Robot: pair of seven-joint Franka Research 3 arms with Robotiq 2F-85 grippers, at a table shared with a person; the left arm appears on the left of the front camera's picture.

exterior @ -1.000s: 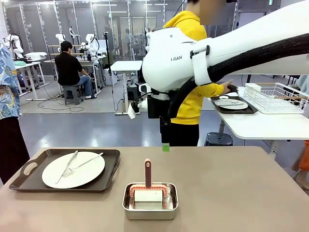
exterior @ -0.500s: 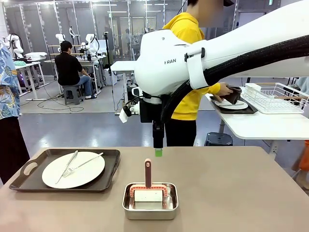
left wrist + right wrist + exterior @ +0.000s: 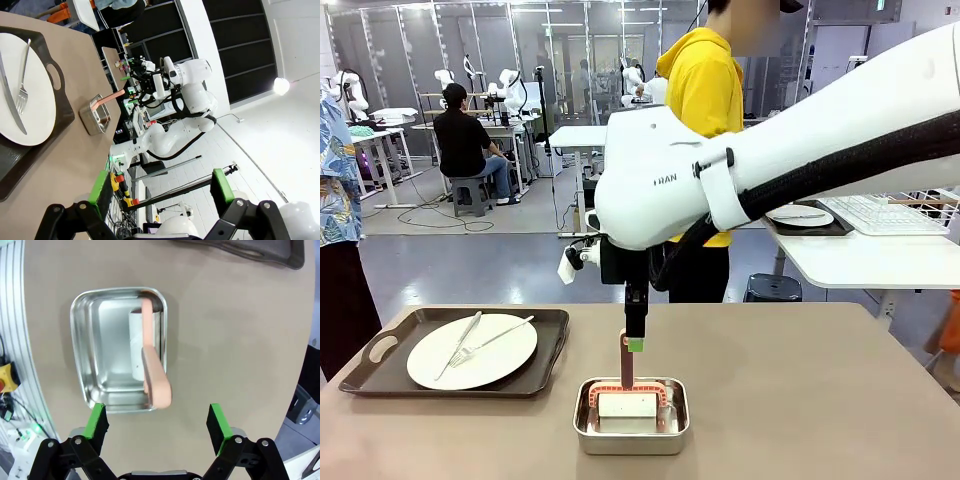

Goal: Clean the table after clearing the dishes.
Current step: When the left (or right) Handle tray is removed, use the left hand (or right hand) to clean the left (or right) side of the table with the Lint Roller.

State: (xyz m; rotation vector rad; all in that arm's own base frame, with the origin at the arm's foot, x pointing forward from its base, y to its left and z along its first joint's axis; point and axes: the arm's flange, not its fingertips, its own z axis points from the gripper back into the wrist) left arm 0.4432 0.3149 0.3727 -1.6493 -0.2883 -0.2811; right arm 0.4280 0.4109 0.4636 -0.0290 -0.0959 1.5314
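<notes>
The dark tray (image 3: 555, 330) lies lengthwise along the far left of the table (image 3: 800, 400), with a white plate (image 3: 500, 360) on it; the fork (image 3: 490, 340) and knife (image 3: 458, 345) lie slantwise across the plate. The right arm reaches across the middle, its right gripper (image 3: 156, 415) pointing straight down over the upright brush handle (image 3: 626, 360) in the steel pan (image 3: 630, 435), jaws wide apart, gripping nothing. The left gripper (image 3: 161, 185) is also spread wide and empty.

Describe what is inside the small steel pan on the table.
A white roller sits in the steel pan, with a pink handle rising above the rim. The pan floor under the roller is covered.
</notes>
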